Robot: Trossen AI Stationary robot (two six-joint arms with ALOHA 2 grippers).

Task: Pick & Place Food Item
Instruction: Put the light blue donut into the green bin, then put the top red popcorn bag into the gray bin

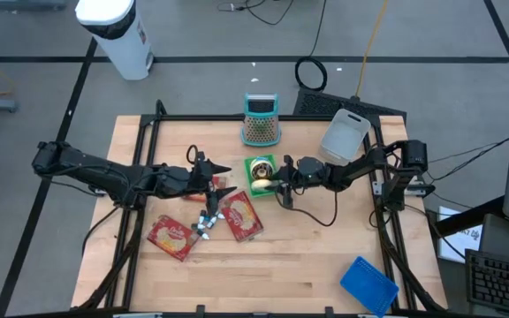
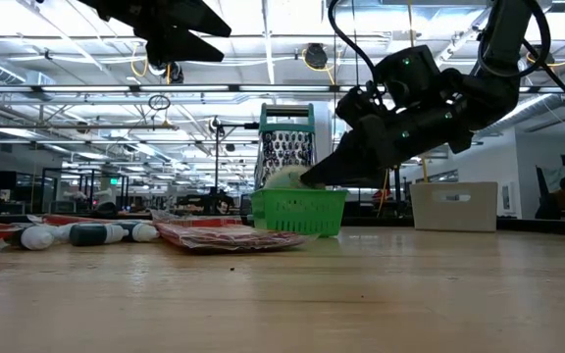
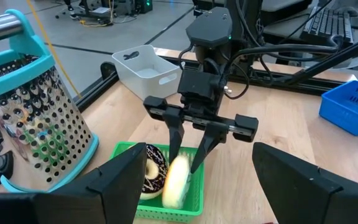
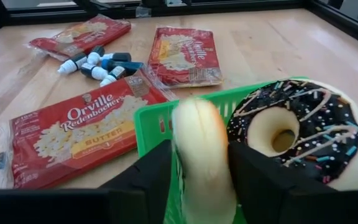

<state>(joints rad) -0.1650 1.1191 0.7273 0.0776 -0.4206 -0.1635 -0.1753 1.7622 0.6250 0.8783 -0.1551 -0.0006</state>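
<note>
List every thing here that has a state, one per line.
Green basket: upright, holds two donuts.
Chocolate donut: lying tilted in basket.
Pale donut: on edge between right gripper fingers.
Left gripper: open, empty.
Grater: standing upright.
Popcorn bags: lying flat.

Two dark, matte-black jointed arms; right gripper (image 3: 189, 163): boxy black wrist, crossbar, tapered black fingers (image 3: 174, 144), black cables; left gripper (image 1: 216, 187) black.

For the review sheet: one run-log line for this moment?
right gripper: open, straddling pale pastry in green basket | chocolate donut: in basket | left gripper: open, waiting beside basket
</note>
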